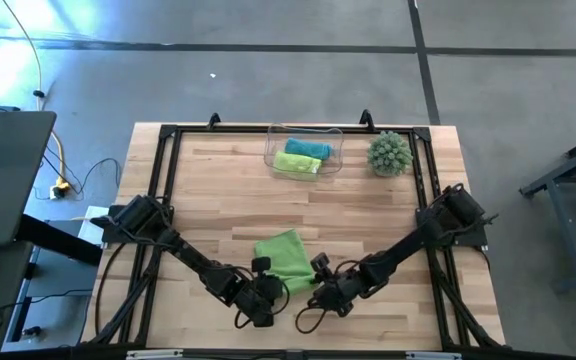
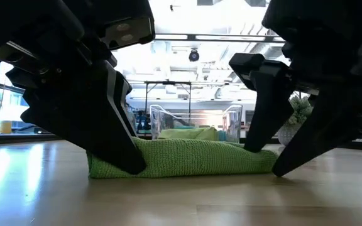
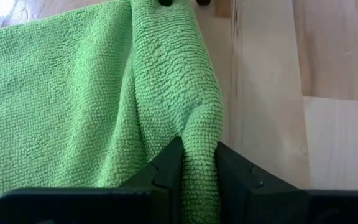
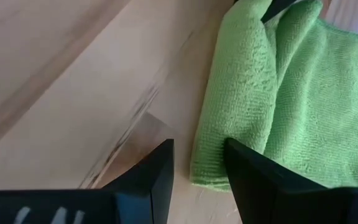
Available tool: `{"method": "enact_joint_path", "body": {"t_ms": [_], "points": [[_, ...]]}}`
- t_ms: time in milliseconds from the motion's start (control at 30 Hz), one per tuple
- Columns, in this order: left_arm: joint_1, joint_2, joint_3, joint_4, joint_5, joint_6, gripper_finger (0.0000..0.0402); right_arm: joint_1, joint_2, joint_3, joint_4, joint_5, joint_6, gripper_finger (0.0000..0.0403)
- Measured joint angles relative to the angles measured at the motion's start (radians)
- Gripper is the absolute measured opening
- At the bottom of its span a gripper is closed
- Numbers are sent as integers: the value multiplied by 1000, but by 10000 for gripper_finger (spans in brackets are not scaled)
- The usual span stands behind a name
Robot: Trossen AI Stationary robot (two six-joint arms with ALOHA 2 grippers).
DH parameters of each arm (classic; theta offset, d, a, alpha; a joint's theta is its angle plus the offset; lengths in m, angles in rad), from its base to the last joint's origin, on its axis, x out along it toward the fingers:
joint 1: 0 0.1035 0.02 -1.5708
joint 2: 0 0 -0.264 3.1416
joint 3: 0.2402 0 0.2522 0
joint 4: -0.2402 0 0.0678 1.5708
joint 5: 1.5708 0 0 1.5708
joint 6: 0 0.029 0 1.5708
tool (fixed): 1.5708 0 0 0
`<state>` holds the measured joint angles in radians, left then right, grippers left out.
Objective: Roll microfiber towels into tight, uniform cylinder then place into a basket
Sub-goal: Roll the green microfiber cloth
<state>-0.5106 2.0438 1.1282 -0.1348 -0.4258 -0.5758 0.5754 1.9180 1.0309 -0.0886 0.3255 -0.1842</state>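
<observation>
While the green towel (image 1: 282, 257) lies partly rolled near the front of the counter (image 1: 368, 215), the left tool (image 3: 199, 171) pinches its rolled edge. The right tool (image 4: 197, 165) stands spread just beside the roll's other end, gripping nothing. Far back, the clear basket (image 1: 330, 152) holds a green roll (image 1: 296, 162) and a blue roll (image 1: 308, 149), a plant ball (image 1: 390, 153) to its right.

We see a wood tabletop (image 1: 228, 190): green towel (image 1: 283, 256) lying near the front edge, clear basket (image 1: 334, 152) at the back, spiky plant ball (image 1: 390, 153) just beside it.
</observation>
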Motion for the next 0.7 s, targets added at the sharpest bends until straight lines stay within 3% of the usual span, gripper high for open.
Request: {"method": "enact_joint_path", "body": {"t_ms": [700], "points": [[0,0,0,6,-1,0,63,-67,-12,1,37,16,-34,135]]}}
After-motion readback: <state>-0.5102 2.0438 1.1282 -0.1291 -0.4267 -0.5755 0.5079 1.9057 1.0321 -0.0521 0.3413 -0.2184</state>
